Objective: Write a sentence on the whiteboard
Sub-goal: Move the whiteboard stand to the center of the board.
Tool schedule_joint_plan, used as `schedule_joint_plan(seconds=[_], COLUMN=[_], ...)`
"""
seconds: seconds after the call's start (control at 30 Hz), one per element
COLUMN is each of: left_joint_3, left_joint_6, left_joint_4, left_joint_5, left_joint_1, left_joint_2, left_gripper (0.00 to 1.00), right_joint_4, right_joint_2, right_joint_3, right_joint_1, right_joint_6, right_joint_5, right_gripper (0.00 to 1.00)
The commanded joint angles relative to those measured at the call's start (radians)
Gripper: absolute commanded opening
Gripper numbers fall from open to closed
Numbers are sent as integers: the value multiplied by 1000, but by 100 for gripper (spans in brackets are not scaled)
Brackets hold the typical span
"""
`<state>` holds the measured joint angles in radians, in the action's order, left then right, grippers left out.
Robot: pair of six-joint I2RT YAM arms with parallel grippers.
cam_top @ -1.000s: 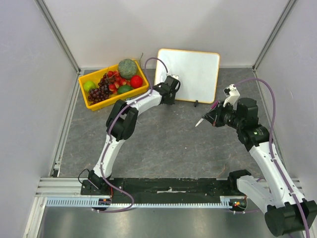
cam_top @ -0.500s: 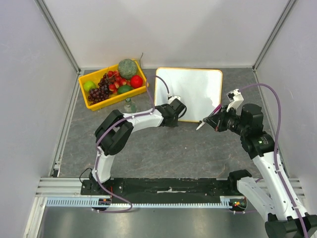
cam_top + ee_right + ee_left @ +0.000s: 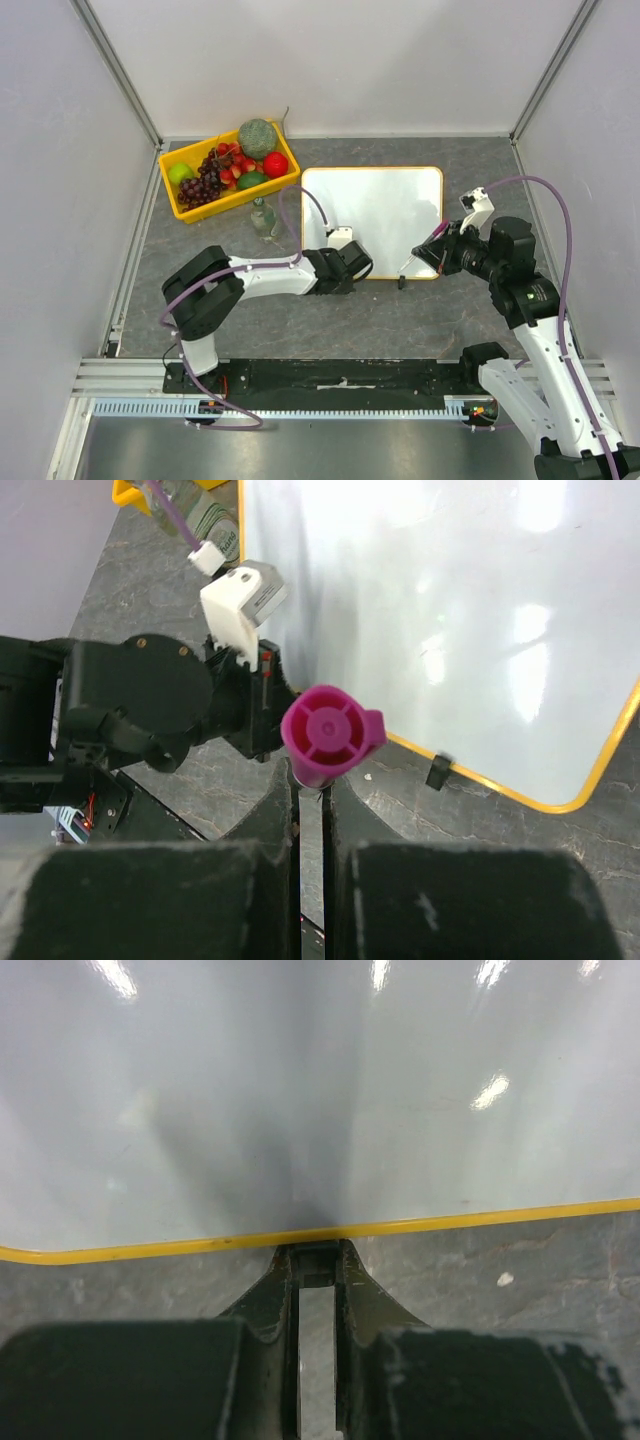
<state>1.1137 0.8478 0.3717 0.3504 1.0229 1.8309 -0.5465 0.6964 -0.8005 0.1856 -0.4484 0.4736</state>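
Whiteboard (image 3: 375,215) now lies flat, left claw (image 3: 317,1260) pinching its edge, right claw (image 3: 310,792) clamping marker (image 3: 330,735).

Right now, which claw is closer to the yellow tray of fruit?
Left. The left gripper clamps the near edge of the whiteboard, closer to the fruit tray; the right gripper, holding a pink marker, hovers farther right by the board's near right corner.

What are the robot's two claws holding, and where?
The left claw pinches the whiteboard at its near yellow edge; the right claw grips a pink marker around its body.
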Motion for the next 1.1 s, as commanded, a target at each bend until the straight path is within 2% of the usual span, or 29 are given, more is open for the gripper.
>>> schedule_joint_plan(seconds=[0.0, 0.2, 0.53, 0.83, 1.0, 1.07], left_joint_3=[-116, -198, -225, -218, -212, -219], left_joint_6=[187, 257, 231, 261, 261, 260], left_joint_4=[167, 200, 299, 312, 305, 306], left_joint_5=[-16, 28, 48, 32, 19, 19], left_joint_1=[43, 106, 131, 192, 216, 221], left_joint_2=[-45, -125, -222, -205, -185, -199], left_gripper=[2, 2, 2, 4, 16, 30], right_joint_4=[-7, -7, -6, 0, 0, 0], right_joint_2=[-12, -12, 0, 9, 6, 5], right_joint_3=[0, 4, 9, 12, 14, 11], right_joint_1=[-2, -3, -1, -2, -2, -2], right_joint_6=[13, 17, 22, 25, 27, 30], right_joint_5=[11, 10, 7, 10, 13, 28], right_gripper=[0, 0, 0, 0, 0, 0])
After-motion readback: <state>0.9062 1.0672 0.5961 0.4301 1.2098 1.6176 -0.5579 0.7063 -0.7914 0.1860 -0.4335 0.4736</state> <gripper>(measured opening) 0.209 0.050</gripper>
